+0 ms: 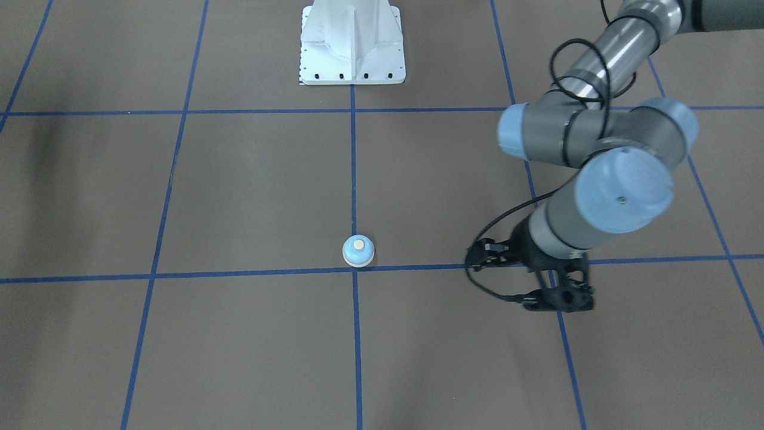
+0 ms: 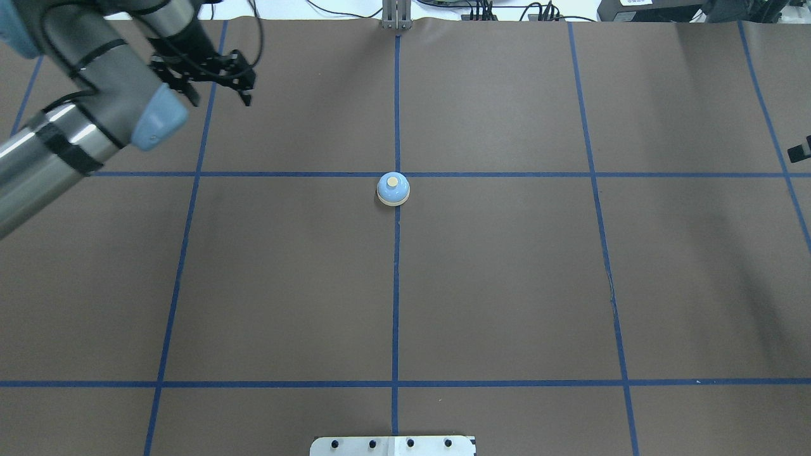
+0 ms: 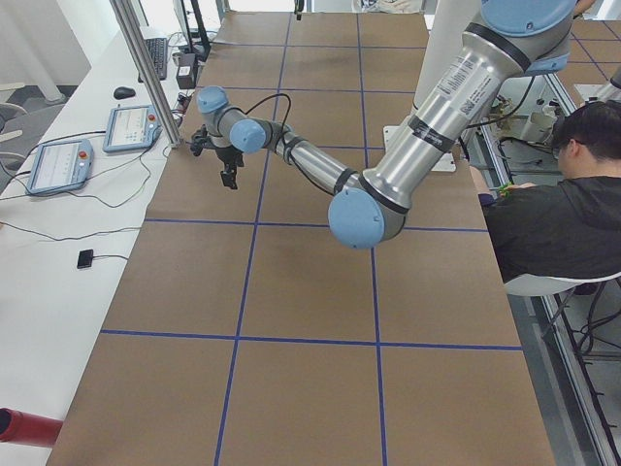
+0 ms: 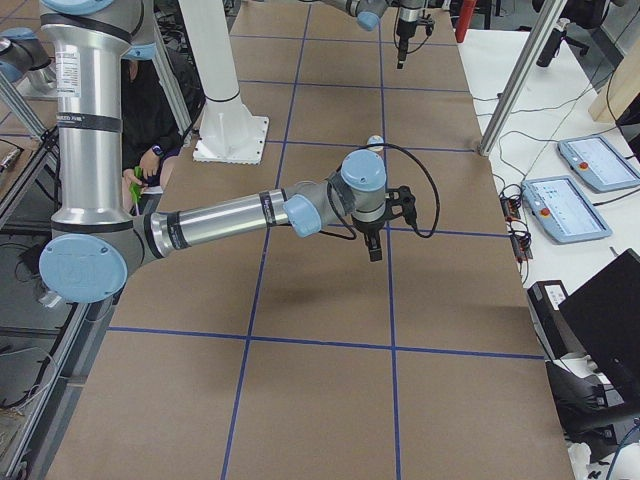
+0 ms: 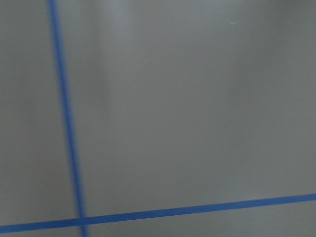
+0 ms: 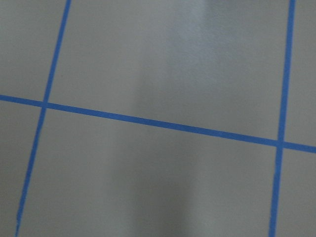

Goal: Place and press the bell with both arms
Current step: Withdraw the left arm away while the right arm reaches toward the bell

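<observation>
The light-blue bell (image 1: 358, 251) with its cream button stands upright on the brown table where two blue tape lines cross, and it also shows in the overhead view (image 2: 393, 189). My left gripper (image 2: 218, 96) is open and empty. It hangs over the far left part of the table, well away from the bell, and also shows in the front-facing view (image 1: 502, 284). Of my right gripper, only a black sliver (image 2: 799, 150) shows at the overhead view's right edge. The right side view shows the right gripper (image 4: 373, 250) pointing down over the table, and I cannot tell its state.
The white bolted pedestal (image 1: 352, 48) stands at the robot's side of the table. An aluminium post (image 4: 515, 90) and teach pendants (image 4: 565, 205) stand off the far edge. A seated operator (image 3: 553, 214) is beside the table. Blue tape lines (image 2: 396, 285) grid the brown surface.
</observation>
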`<state>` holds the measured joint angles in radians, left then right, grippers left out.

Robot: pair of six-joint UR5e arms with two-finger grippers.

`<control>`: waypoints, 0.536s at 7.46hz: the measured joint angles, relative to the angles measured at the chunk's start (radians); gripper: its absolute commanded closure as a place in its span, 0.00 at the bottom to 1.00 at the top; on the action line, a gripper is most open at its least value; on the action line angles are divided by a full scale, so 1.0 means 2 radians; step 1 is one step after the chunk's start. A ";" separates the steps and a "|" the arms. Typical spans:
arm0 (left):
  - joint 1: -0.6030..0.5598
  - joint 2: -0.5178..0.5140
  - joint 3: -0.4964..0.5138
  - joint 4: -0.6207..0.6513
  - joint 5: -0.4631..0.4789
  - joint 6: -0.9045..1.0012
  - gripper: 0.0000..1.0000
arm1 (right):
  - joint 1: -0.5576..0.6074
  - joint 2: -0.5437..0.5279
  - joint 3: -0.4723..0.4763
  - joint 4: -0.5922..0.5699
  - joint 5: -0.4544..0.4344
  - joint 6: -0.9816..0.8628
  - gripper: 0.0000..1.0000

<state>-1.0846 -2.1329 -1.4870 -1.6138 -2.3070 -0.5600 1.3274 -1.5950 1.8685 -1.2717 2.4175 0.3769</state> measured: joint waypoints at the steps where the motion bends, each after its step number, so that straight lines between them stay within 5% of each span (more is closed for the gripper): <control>1: -0.026 0.049 -0.034 0.000 0.000 0.052 0.00 | -0.024 0.013 0.001 0.008 -0.004 0.016 0.00; 4: -0.131 0.159 -0.076 0.014 0.000 0.253 0.00 | -0.105 0.092 -0.001 -0.002 -0.030 0.120 0.00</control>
<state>-1.3460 -1.8142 -1.6396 -1.5851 -2.3062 -0.0535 1.1170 -1.4112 1.8667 -1.2757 2.3576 0.6162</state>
